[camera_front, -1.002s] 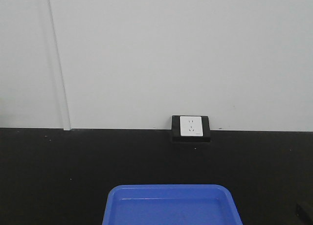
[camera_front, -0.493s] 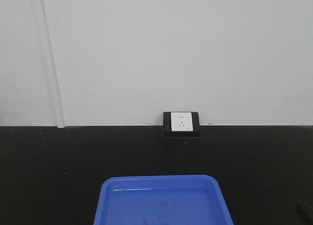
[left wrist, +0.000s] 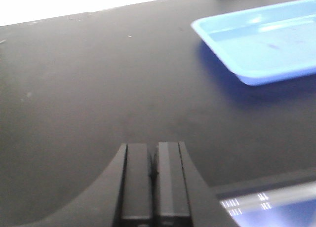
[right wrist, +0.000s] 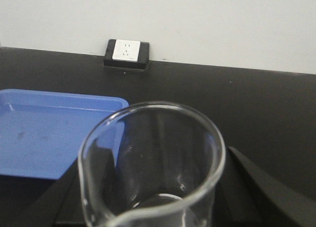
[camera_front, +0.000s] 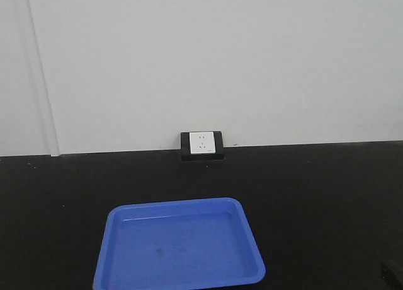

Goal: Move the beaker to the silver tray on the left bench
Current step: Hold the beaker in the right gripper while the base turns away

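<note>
our right gripper is closed on the beaker, and that is where the beaker is. it stands upright between the two dark fingers, one showing on each side of the glass. its round rim sits close under the right wrist camera. its base falls below the edge of the view, so we cannot tell whether it touches anything.

past the glass lies the black table. ahead of this gripper and to its left sits the blue tray, flat on the table and apart from the beaker. farther ahead, where the table meets the white wall, a white socket in a black housing stands against the wall.

our left gripper is closed, its two fingers pressed side by side with only a thin seam between them. it is over the black table, and the blue tray is ahead of it and off to its right, well apart from the fingertips. just to the right of this gripper, low in the left wrist view, a pale shiny strip crosses the corner. we cannot tell what it is.

in the front view the tray lies flat, with the socket beyond its far rim. a small dark shape sits at the lower right edge, too cropped for us to name.
</note>
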Robot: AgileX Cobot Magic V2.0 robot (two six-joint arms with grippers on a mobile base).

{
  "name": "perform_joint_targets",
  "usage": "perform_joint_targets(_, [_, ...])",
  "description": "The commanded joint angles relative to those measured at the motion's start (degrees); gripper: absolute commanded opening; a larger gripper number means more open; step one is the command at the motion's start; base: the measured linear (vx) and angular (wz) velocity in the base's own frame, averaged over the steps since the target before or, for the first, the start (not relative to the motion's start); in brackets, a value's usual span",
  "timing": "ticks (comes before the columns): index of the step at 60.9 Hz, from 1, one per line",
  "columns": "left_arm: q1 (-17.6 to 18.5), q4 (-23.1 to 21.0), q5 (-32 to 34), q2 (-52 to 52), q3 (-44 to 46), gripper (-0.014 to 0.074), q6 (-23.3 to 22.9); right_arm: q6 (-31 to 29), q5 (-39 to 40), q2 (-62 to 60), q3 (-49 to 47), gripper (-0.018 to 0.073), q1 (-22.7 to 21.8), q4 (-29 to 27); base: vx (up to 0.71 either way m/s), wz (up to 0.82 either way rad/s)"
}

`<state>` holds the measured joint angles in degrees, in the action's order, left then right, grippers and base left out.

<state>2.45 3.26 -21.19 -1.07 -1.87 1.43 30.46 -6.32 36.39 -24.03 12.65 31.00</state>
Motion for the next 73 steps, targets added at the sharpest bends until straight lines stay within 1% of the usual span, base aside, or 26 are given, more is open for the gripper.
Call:
perform_joint_targets(1, [0.4, -0.1, 4.3, -0.4, -1.1, 0.0001, -0.1, -0.3, 3.8, 0.0, -1.9, -0.0014, -0.2, 0.3, -0.24, -0.19])
perform_joint_targets(18, [0.4, -0.1, 4.3, -0.4, -1.1, 0.0001, -0.1, -0.3, 3.8, 0.0, -1.9, -0.0014, -0.2, 0.3, -0.26, -0.10])
perform_joint_targets(34, [0.4, -0.1, 4.3, -0.4, -1.1, 0.0001, -0.1, -0.3, 3.8, 0.0, -1.9, -0.0014, -0.2, 0.3, -0.30, 0.11])
perform_joint_targets(40, [0.4, -0.1, 4.3, -0.4, -1.1, 0.0001, -0.1, -0.3, 3.8, 0.0, -1.9, -0.0014, 0.7, 0.3, -0.32, 0.25])
perform_joint_targets(50, [0.4, -0.1, 4.3, -0.4, -1.1, 0.0001, -0.1, -0.3, 3.8, 0.0, -1.9, -0.0014, 3.2, 0.3, -0.33, 0.35])
perform_joint_targets(73, [0.4, -0.1, 4.3, -0.4, -1.1, 0.0001, -0.1, -0.3, 3.9, 0.0, -1.9, -0.0010, 3.2, 0.3, -0.34, 0.45])
